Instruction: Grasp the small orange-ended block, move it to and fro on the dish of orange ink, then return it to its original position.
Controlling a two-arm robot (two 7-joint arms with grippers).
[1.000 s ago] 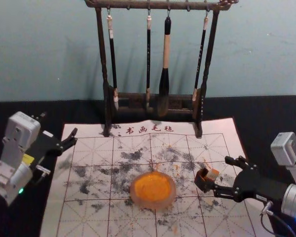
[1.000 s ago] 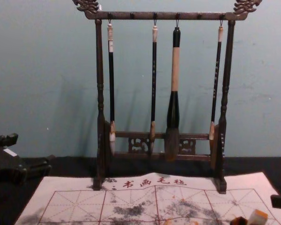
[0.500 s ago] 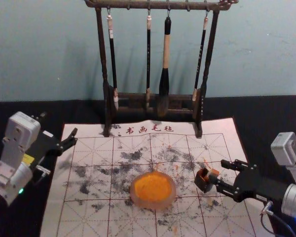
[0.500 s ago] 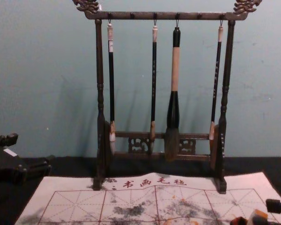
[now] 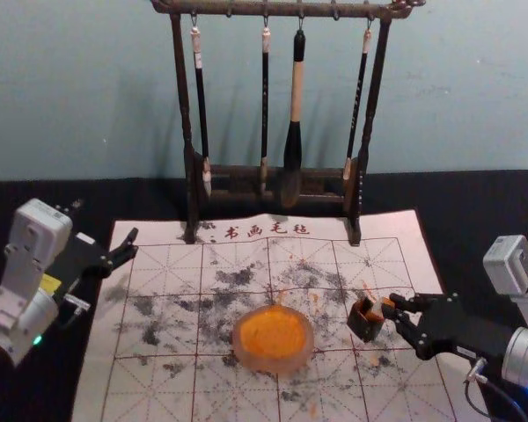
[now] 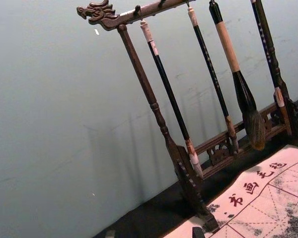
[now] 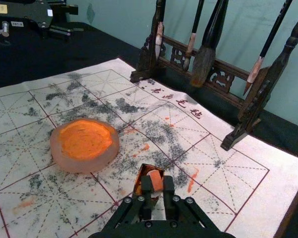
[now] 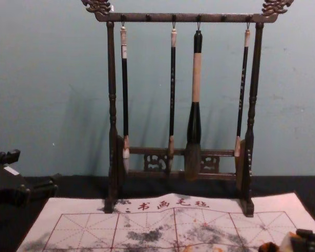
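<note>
Well, in the head view the right hand (image 5: 392, 307) is gripping the block (image 5: 385, 304) between nearly closed fingers, and the dish (image 5: 273, 334) is holding orange ink farther from the bench's (image 5: 488, 198) right edge. The left hand (image 5: 106, 220) is hanging wide open near the left edge. In the right wrist view, the block is pointing its orange end upward, its long axis rising at the mouth of a box (image 7: 140, 184).

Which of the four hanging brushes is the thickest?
The calligraphy brush third from the head view's left: it alone has a long tan handle section above a flared black lower part.
</note>
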